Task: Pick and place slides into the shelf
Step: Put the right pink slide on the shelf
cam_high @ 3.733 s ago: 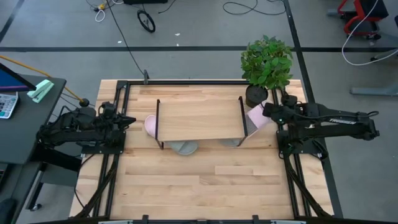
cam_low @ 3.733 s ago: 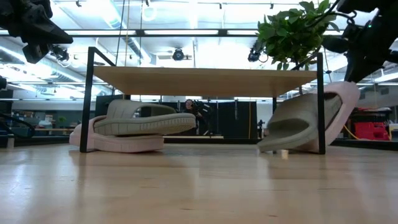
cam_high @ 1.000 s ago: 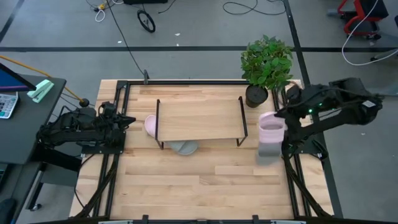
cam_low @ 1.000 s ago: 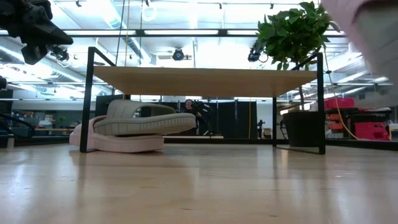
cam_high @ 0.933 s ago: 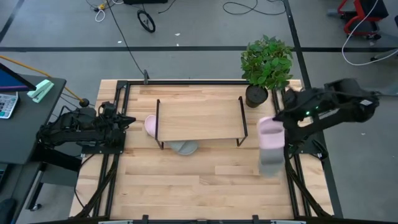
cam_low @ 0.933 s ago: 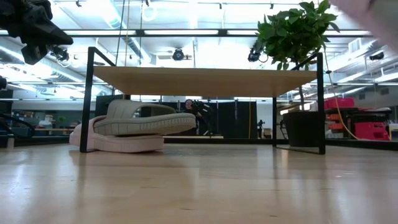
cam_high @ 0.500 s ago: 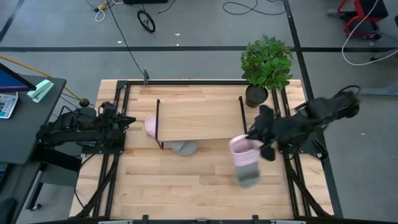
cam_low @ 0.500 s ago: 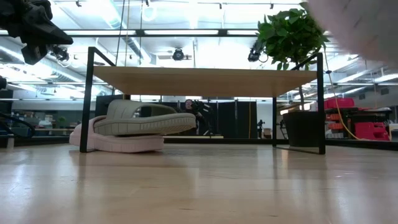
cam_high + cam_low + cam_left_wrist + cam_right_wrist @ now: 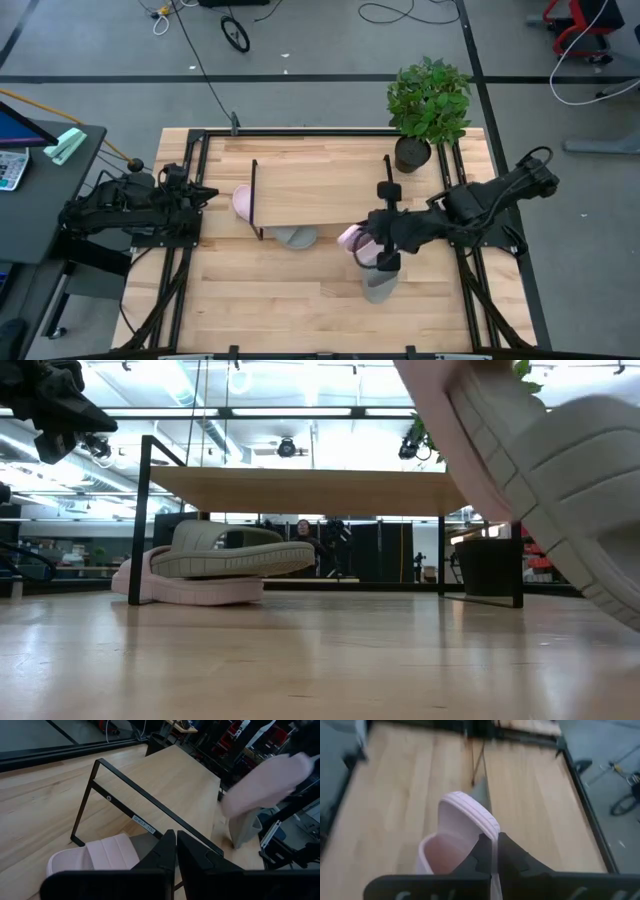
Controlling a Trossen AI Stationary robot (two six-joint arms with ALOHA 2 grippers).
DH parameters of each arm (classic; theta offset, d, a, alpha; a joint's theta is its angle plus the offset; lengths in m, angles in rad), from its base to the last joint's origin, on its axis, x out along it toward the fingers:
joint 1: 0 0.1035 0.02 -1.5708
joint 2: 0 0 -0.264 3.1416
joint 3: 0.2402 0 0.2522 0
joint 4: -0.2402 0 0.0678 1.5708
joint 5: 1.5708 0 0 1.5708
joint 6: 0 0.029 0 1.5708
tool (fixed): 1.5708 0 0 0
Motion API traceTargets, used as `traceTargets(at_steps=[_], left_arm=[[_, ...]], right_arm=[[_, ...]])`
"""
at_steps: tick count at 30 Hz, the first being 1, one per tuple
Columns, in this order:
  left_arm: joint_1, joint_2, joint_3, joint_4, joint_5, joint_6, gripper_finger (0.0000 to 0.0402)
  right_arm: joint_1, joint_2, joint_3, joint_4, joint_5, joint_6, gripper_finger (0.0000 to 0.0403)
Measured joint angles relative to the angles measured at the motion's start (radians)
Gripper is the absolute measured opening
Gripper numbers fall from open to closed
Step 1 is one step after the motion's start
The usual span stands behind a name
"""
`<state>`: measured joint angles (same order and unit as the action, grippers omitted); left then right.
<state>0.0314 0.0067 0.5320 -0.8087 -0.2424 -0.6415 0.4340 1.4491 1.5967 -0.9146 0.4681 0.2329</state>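
The shelf [image 9: 320,190] stands at the table's far middle. A pink slide [image 9: 242,203] and a grey slide [image 9: 296,237] lie stacked under its left end, the grey one [image 9: 235,550] on the pink one [image 9: 190,590]. My right gripper [image 9: 368,245] is in front of the shelf's right end, shut on a second pink slide [image 9: 353,240]. A grey slide [image 9: 380,284] hangs with that one. Both show large and lifted in the low view, pink [image 9: 435,405] and grey [image 9: 585,490]. My left gripper [image 9: 208,193] waits shut at the table's left edge. My right gripper pinches the pink slide's thin upper edge [image 9: 494,837] between its two fingers, which slant down and come from the table's right. The slide is lifted clear and tilted. The grey slide [image 9: 480,787] hangs against its near side; what holds it there is hidden by the pink one.
A potted plant [image 9: 428,105] stands at the far right corner beside the shelf's right end frame [image 9: 390,190]. Bare tabletop [image 9: 300,300] stretches between the shelf and the near edge. Black rails run along both table sides.
My right gripper has swung from the table's right edge near the plant toward the left and the near side, and has turned, carrying the pink and grey slides along. They now hang higher, in front of the shelf's right end.
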Motion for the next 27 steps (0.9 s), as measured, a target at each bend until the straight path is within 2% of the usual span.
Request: traceTargets(at_steps=[7,13,16,20,23,27], left_arm=[[-0.001,0.000,0.000,-0.023,0.018,0.001,0.0014],[-0.001,0.000,0.000,-0.059,0.052,0.001,0.0024],[-0.001,0.000,0.000,-0.058,0.054,0.001,0.0023],[-0.001,0.000,0.000,-0.058,0.054,0.001,0.0016],[-0.001,0.000,0.000,-0.058,0.055,0.000,0.0012],[-0.001,0.000,0.000,-0.058,0.054,0.000,0.0017]], right_arm=[[-0.012,-0.070,0.040,0.112,0.023,0.037,0.0009],[-0.022,-0.076,0.084,0.119,0.121,0.023,0.0009],[-0.054,-0.076,0.085,0.116,0.125,0.020,0.0009],[-0.121,-0.075,0.085,0.116,0.069,0.027,0.0009],[-0.183,-0.078,0.098,0.103,-0.016,0.058,0.0009],[-0.264,-0.059,0.200,0.027,-0.105,0.079,0.0009]])
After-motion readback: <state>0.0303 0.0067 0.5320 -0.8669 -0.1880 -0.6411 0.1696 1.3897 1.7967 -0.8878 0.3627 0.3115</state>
